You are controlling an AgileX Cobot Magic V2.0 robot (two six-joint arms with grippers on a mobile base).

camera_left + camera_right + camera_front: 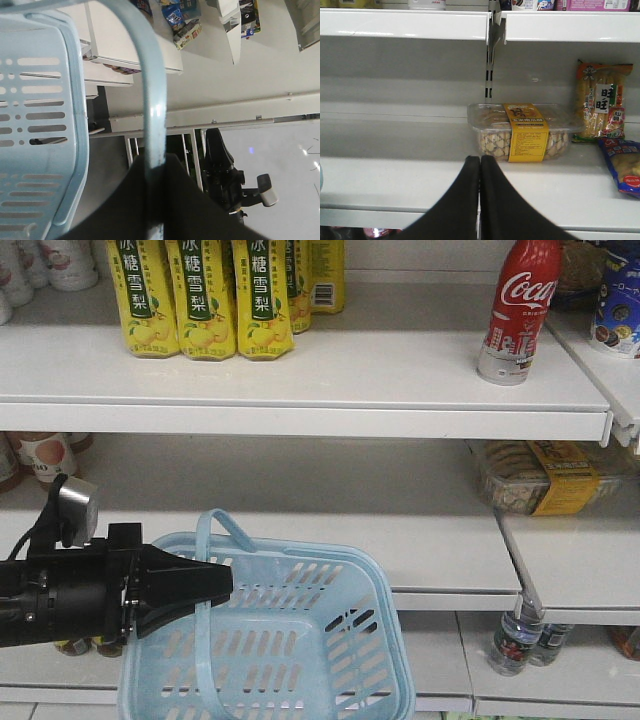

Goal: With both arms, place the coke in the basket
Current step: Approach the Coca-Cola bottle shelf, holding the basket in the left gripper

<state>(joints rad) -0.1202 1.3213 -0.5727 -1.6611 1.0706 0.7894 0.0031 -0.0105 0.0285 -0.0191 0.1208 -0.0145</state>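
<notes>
Well, we see the coke standing upright toward the right end of the upper shelf. It is well apart from the yellow pear-drink bottles lined up at the left of that shelf, and well above the basket. The basket hangs lower left in front of the lower shelves, its open mouth turned up toward us.

Our left tool comes in from the left at the basket's rim, with a small grey box mounted on top of its arm. In the left wrist view the thin loop handle runs down between the black fingers. The tool seems to be pinching that handle, though the contact itself is dark and hard to make out.

Our right tool has its two fingers pressed together with nothing between them. It points at a clear snack box with a yellow band, which sits on the middle shelf.
</notes>
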